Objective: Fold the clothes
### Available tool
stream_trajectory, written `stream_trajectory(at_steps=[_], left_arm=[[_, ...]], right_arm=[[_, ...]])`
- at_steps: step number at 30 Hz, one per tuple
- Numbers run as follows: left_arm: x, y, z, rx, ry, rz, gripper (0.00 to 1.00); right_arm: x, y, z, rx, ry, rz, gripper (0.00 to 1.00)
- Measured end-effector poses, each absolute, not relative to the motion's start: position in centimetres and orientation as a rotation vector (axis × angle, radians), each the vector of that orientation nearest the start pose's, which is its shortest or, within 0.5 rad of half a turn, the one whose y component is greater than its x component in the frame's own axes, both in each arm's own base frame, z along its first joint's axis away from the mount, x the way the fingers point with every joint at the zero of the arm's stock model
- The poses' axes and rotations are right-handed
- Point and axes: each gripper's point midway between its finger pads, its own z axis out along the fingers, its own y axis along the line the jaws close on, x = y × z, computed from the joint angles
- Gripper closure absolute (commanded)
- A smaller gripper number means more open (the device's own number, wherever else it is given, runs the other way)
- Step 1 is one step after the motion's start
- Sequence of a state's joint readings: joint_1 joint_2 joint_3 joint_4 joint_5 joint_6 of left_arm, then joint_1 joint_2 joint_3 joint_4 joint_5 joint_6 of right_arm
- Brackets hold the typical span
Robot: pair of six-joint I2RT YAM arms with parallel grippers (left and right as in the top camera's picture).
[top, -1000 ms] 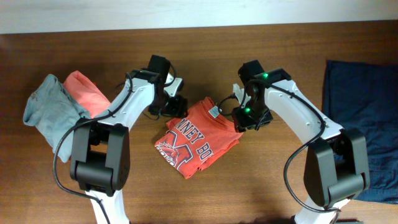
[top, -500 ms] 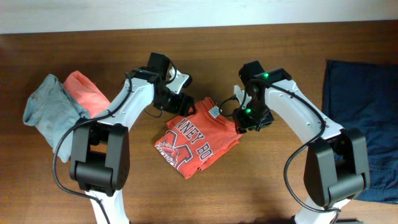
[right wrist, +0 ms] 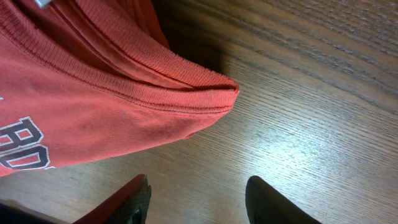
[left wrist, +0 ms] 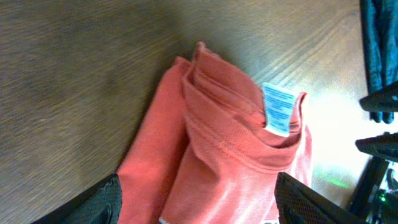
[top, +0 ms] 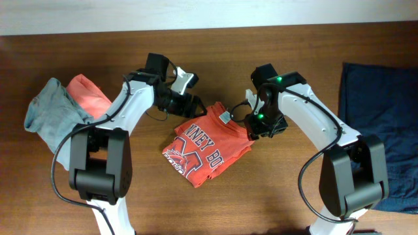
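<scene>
A coral-orange T-shirt [top: 202, 143] with white-outlined navy block lettering lies folded at the table's middle, its white neck tag [top: 225, 118] showing; it also shows in the left wrist view [left wrist: 230, 149] and the right wrist view [right wrist: 93, 99]. My left gripper [top: 189, 104] is open over the shirt's upper left edge, its fingers [left wrist: 199, 208] spread above the fabric. My right gripper [top: 256, 127] is open and empty, its fingers [right wrist: 199, 199] over bare wood just off the shirt's right corner. A grey-teal piece [top: 52, 121] and a coral-orange piece [top: 91, 94] lie at the left.
A navy garment [top: 379, 124] is spread at the table's right edge. The table [top: 261, 189] is dark wood. The pile of grey-teal and coral pieces sits close beside my left arm.
My left gripper has lifted and shifted right, from the shirt's left side to above its upper left edge. The right arm and the shirt have not moved.
</scene>
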State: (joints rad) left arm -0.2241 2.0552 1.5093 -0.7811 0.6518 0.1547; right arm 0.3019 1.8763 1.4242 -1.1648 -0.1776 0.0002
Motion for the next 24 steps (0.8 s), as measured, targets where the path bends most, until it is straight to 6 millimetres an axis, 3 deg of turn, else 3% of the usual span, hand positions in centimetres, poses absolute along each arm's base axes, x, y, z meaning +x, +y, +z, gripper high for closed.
stream_trajectory(at_steps=[7,13,16,18,21,24], left_arm=[[39.7,-20.4,6.4,0.662,2.697,-0.974,0.21],[38.8,-20.7,2.0,0.627,2.794,-1.070,0.25],[38.6,-21.0,1.9,0.632,2.793,-1.097,0.39],[38.1,-21.3,1.7,0.646,2.803,-1.116,0.54],[37.1,-22.1,1.0,0.683,2.831,-1.130,0.92],[36.2,-23.0,0.4,0.715,2.850,-1.147,1.00]], right_arm=[[30.7,12.8,6.9,-0.475,3.181,0.268,0.45],[30.6,12.7,7.0,-0.476,3.185,0.268,0.45],[30.6,12.7,7.0,-0.474,3.188,0.268,0.45],[30.6,12.7,7.0,-0.475,3.188,0.267,0.45],[30.6,12.7,7.0,-0.476,3.188,0.267,0.45],[30.6,12.7,7.0,-0.476,3.188,0.267,0.45]])
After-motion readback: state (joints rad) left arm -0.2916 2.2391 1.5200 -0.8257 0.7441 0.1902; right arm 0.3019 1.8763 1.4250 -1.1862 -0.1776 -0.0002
